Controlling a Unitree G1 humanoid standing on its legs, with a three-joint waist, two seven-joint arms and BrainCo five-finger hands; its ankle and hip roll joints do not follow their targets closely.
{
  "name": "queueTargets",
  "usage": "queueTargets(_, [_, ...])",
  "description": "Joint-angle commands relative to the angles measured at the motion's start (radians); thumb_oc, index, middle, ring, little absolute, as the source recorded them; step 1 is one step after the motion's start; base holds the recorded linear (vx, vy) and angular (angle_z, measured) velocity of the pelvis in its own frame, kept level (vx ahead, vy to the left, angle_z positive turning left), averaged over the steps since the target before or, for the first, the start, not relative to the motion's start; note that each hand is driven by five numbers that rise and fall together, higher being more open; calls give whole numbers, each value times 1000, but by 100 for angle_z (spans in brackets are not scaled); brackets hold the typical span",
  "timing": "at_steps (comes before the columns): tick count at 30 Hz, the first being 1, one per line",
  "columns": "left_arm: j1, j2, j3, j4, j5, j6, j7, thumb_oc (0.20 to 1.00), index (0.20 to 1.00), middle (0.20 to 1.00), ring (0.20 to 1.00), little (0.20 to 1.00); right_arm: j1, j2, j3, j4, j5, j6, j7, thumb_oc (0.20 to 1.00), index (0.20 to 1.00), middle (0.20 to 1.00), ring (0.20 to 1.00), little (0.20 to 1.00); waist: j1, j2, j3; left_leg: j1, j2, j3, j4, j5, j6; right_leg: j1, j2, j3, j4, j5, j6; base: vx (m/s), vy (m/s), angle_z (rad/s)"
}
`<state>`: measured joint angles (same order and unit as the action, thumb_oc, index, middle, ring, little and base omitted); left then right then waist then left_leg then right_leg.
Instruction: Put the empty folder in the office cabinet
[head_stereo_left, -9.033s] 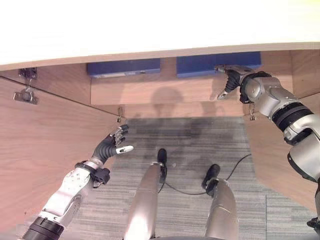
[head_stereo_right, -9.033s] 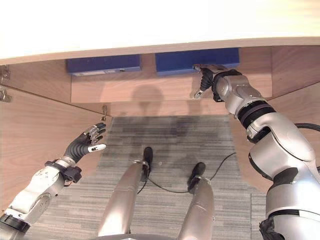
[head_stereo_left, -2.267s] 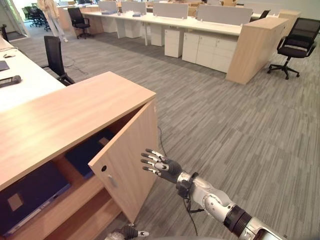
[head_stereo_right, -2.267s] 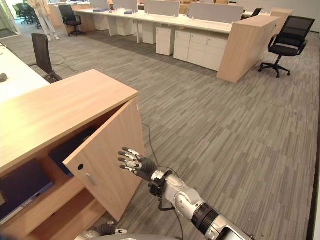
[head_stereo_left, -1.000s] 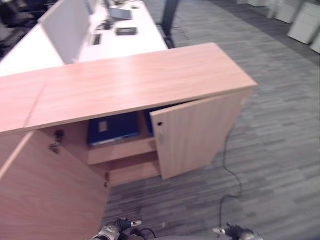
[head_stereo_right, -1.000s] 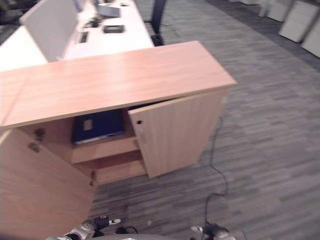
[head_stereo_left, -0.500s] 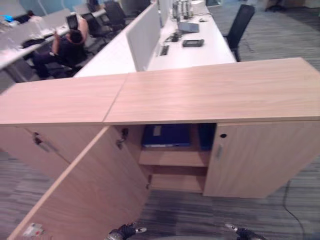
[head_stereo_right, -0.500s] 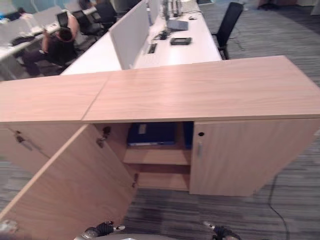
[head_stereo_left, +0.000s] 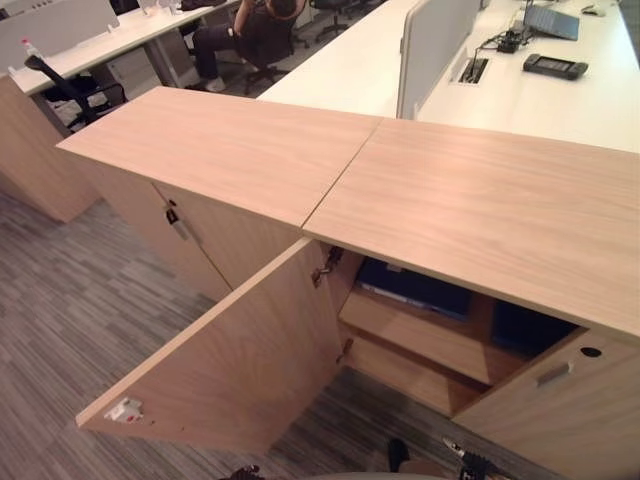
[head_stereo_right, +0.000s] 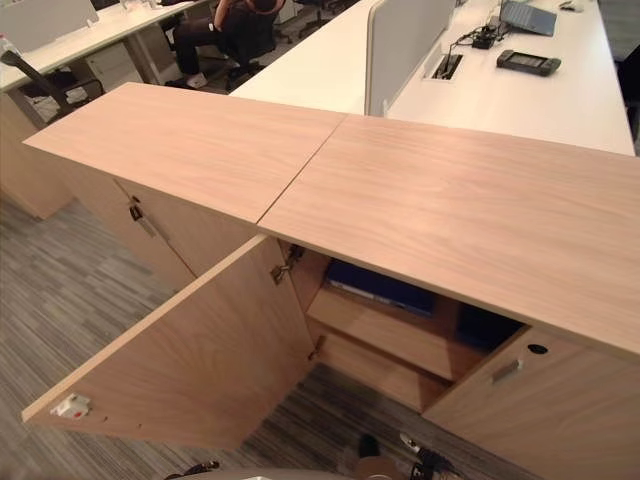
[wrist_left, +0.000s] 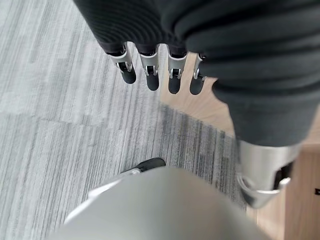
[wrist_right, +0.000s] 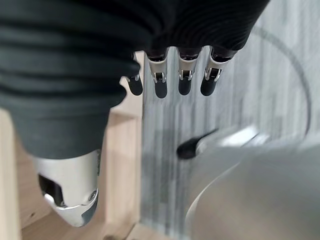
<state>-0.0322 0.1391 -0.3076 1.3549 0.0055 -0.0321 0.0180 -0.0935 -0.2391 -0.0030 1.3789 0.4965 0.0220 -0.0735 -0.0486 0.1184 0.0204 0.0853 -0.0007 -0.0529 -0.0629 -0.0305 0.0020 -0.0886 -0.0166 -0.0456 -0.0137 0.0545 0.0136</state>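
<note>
Right hand (wrist_right: 170, 75) has dropped from the folder (head_stereo_left: 415, 288) to hang empty.

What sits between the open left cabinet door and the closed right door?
Between the left door and the right door is the open cabinet bay: a wooden shelf carrying a blue folder, seen in both eye views.

The cabinet (head_stereo_left: 480, 215) stands at twelve o'clock, its left door (head_stereo_left: 230, 365) swung out toward seven o'clock and its right door (head_stereo_left: 560, 410) at five o'clock, closed. On the upper shelf (head_stereo_left: 420, 335) inside lie two folders: one (head_stereo_left: 415, 288) at the left, the other (head_stereo_left: 530, 328) at its three o'clock. Behind the cabinet, at one o'clock, runs a desk (head_stereo_left: 520, 90). A second cabinet (head_stereo_left: 210, 150) adjoins at ten o'clock.
</note>
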Motion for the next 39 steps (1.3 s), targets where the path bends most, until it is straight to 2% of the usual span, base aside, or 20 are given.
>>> queueTargets(1, [-30,-3,25,48,-35,-12,6,1000,1000,1000,1000,1000,-5,12,1,50,22,-24,6,1000,1000,1000,1000,1000,2,-54,-21,-64,-19,49,-22,8,-30,68,-49,6,-3,-102,96,48,-155,14])
queueTargets(6, [-31,-3,44,47,-70,-11,3,1000,1000,1000,1000,1000,2,-3,-10,54,20,-35,-5,1000,1000,1000,1000,1000,13,-74,32,-131,23,37,58,9,-64,66,-32,-45,-9,-114,75,-93,-136,14])
queueTargets(7, [-37,-10,44,48,-85,-14,2,1000,1000,1000,1000,1000,5,-16,-28,56,28,-39,-8,1000,1000,1000,1000,1000,7,-83,56,-184,40,92,130,6,-74,64,-50,-82,-6,-114,75,-200,-14,88])
queueTargets(8, [-25,-16,51,40,-95,-11,-6,1000,1000,1000,1000,1000,6,-28,-45,62,35,-37,-17,1000,1000,1000,1000,1000,-4,-89,63,-190,92,197,187,-19,-72,56,-69,-111,-3,-109,74,-195,-2,100])
queueTargets(10, [-14,-18,62,43,-99,-10,-10,1000,1000,1000,1000,1000,8,-29,-51,67,39,-37,-19,1000,1000,1000,1000,1000,-1,-90,61,-181,112,213,208,-32,-73,55,-72,-115,-5,-106,73,-66,25,76])
queueTargets(12, [2,-20,76,49,-107,-13,-13,1000,1000,1000,1000,1000,17,-35,-60,73,38,-37,-14,1000,1000,1000,1000,1000,-2,-92,52,-148,146,207,211,-39,-80,54,-82,-121,-6,-104,76,-15,74,38])
queueTargets(13, [11,-19,89,57,-117,-13,-10,1000,1000,1000,1000,1000,24,-43,-66,76,32,-34,-12,1000,1000,1000,1000,1000,-4,-90,42,-111,191,186,192,-16,-94,46,-95,-129,0,-103,81,-7,82,15])
queueTargets(14, [12,-20,89,57,-117,-13,-10,1000,1000,1000,1000,1000,24,-43,-66,75,32,-34,-12,1000,1000,1000,1000,1000,-5,-89,43,-109,193,185,190,-15,-95,47,-94,-130,0,-104,81,-20,92,4])
queueTargets(17, [29,-20,91,61,-129,-15,-6,1000,1000,1000,1000,1000,29,-52,-74,74,29,-35,-13,1000,1000,1000,1000,1000,-5,-70,30,-81,252,118,157,74,-128,30,-101,-136,2,-98,89,-59,122,10])
queueTargets(19, [37,-24,85,67,-133,-18,-5,1000,1000,1000,1000,1000,31,-58,-81,68,31,-40,-15,1000,1000,1000,1000,1000,-4,-56,22,-71,265,42,138,111,-146,21,-99,-130,-2,-90,93,-77,169,9])
queueTargets(21, [37,-29,73,71,-131,-22,2,1000,1000,1000,1000,1000,32,-66,-85,65,32,-47,-18,1000,1000,1000,1000,1000,-6,-45,19,-54,259,-23,120,98,-164,12,-103,-121,-7,-77,100,-101,184,-4])
queueTargets(22, [33,-33,68,73,-130,-23,2,1000,1000,1000,1000,1000,35,-69,-89,63,35,-49,-19,1000,1000,1000,1000,1000,-9,-40,18,-52,246,-44,108,75,-165,10,-107,-117,-10,-69,105,-140,213,-5])
queueTargets(25, [25,-35,52,73,-115,-34,4,1000,1000,1000,1000,1000,41,-70,-105,61,45,-53,-23,1000,1000,1000,1000,1000,-25,-33,10,-24,218,-22,45,-1,-165,-18,-137,-125,-14,-28,122,-184,229,5])
queueTargets(27, [20,-30,48,71,-109,-36,1,1000,1000,1000,1000,1000,47,-66,-117,62,56,-51,-21,1000,1000,1000,1000,1000,-30,-36,6,-15,187,1,29,-39,-149,-46,-165,-130,-17,12,141,-232,252,15])
queueTargets(31, [2,-6,56,66,-106,-41,10,1000,1000,1000,1000,1000,39,-41,-125,53,79,-50,-15,1000,1000,1000,1000,1000,-32,-61,24,-27,78,2,44,-91,-95,-99,-219,-116,-38,96,176,-282,272,-6])
queueTargets(32, [-12,5,66,66,-107,-40,11,1000,1000,1000,1000,1000,26,-30,-126,49,89,-49,-14,1000,1000,1000,1000,1000,-27,-72,37,-41,35,20,67,-105,-71,-117,-233,-115,-58,108,184,-321,311,-25])
queueTargets(35, [-19,18,80,72,-99,-35,7,1000,1000,1000,1000,1000,9,-21,-115,55,67,-41,-9,1000,1000,1000,1000,1000,-17,-76,58,-63,-4,49,101,-113,-44,-142,-242,-138,-63,99,189,-276,226,-36])
queueTargets(36, [-22,23,83,72,-99,-32,4,1000,1000,1000,1000,1000,-9,-21,-110,52,61,-38,-10,1000,1000,1000,1000,1000,-6,-66,75,-75,-1,74,121,-114,-38,-138,-247,-171,-54,77,195,-283,107,-85])
queueTargets(38, [-24,33,100,72,-97,-25,8,1000,1000,1000,1000,1000,-21,-15,-107,49,67,-41,-11,1000,1000,1000,1000,1000,15,-55,81,-99,4,95,131,-100,-32,-114,-299,-239,3,45,177,-347,52,-81])
queueTargets(39, [-14,50,130,88,-88,-12,7,1000,1000,1000,1000,1000,-21,-10,-121,57,73,-35,-2,1000,1000,1000,1000,1000,49,-41,64,-124,28,118,138,-93,-25,-13,-381,-248,111,9,161,-318,1,-38])
